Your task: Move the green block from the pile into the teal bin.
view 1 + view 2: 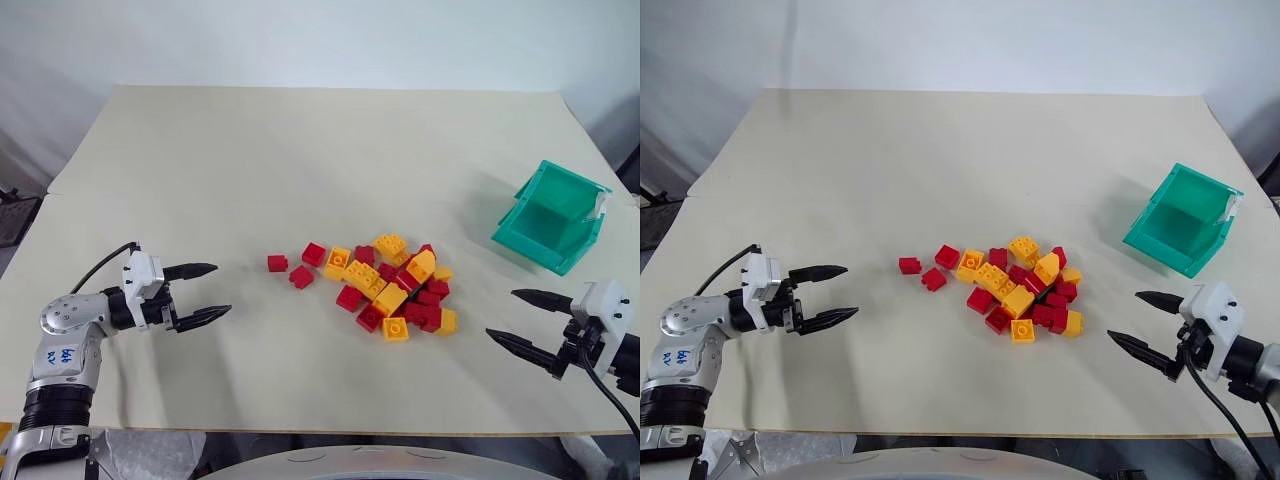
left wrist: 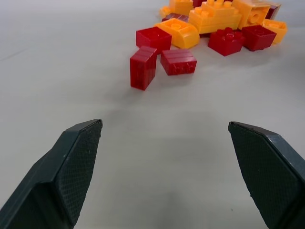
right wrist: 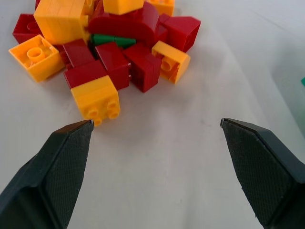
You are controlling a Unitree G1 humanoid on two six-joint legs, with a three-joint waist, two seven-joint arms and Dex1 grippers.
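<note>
Both black two-fingered pincers, right gripper (image 1: 530, 319) and left gripper (image 1: 205, 291), stand wide open and empty, flanking the pile (image 1: 392, 285) of red and yellow-orange studded plastic bricks. Only a sliver of the small green plastic block (image 3: 112, 40) peeks out, wedged under red bricks, so reaching in risks scattering neighbours or pinching the wrong brick. Beyond sits the teal plastic bin (image 1: 553, 216).

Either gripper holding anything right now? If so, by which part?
Nothing is held. The left gripper and right gripper are both open over bare table, either side of the pile of red and yellow-orange studded toy bricks.
</note>
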